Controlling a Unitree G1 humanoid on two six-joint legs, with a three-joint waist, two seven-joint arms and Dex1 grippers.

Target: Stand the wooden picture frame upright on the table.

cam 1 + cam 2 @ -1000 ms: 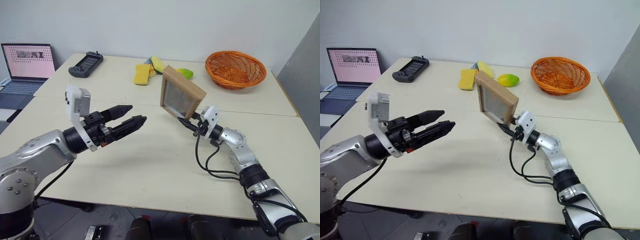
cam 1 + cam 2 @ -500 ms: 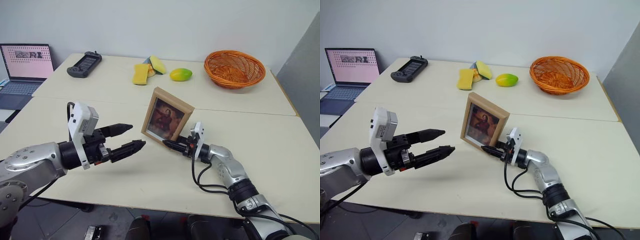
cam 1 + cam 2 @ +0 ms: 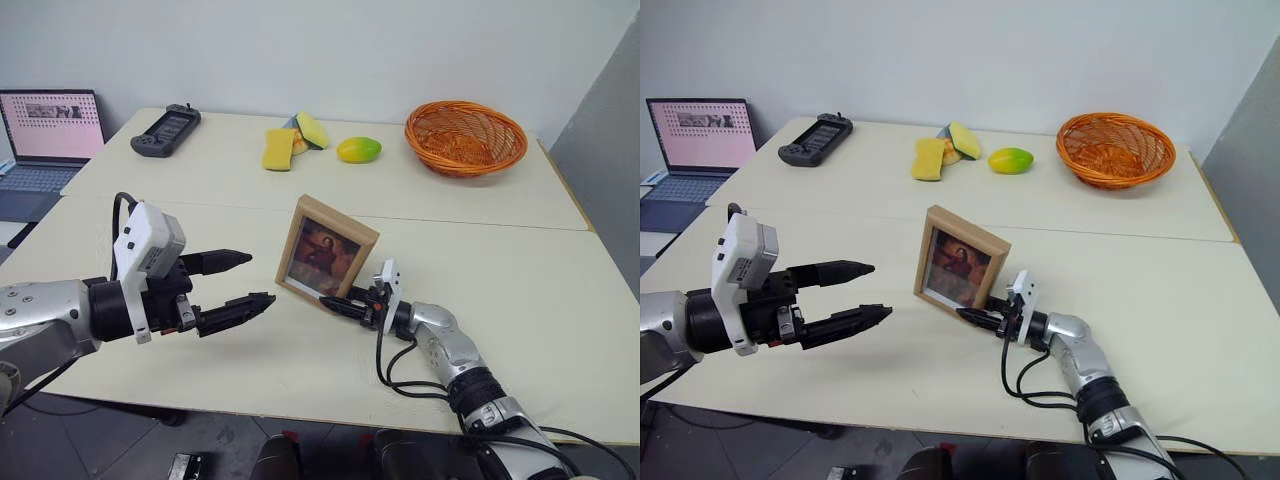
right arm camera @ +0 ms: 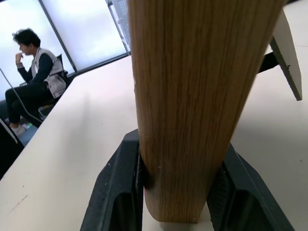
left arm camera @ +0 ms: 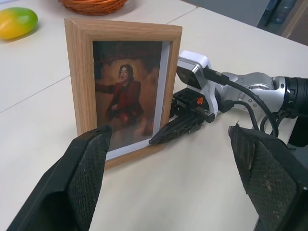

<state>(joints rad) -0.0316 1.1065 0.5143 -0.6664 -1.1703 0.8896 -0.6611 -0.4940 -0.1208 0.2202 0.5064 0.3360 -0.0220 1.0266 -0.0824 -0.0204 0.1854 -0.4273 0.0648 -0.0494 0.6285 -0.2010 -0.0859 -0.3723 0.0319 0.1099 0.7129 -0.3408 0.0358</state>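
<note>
The wooden picture frame (image 3: 326,257) stands upright near the middle of the table (image 3: 520,280), leaning back a little, its dark portrait facing me. Its lower edge looks to rest on the tabletop. My right gripper (image 3: 337,304) comes in level from the right and is shut on the frame's lower right corner. The right wrist view shows both pads clamping the frame's wooden edge (image 4: 192,96), with the stand flap (image 4: 287,45) spread out behind. My left gripper (image 3: 261,277) hovers open to the left of the frame, apart from it, holding nothing. The left wrist view shows the picture (image 5: 122,86) close ahead.
An orange wicker basket (image 3: 465,135), a mango (image 3: 359,149) and yellow sponges (image 3: 283,146) lie at the table's far side. A game controller (image 3: 165,130) and a laptop (image 3: 40,125) are far left. A person (image 4: 33,82) sits in the background.
My right gripper brought the frame down from the air and toward me, turning its picture side to face me. The left gripper drew back slightly and rolled.
</note>
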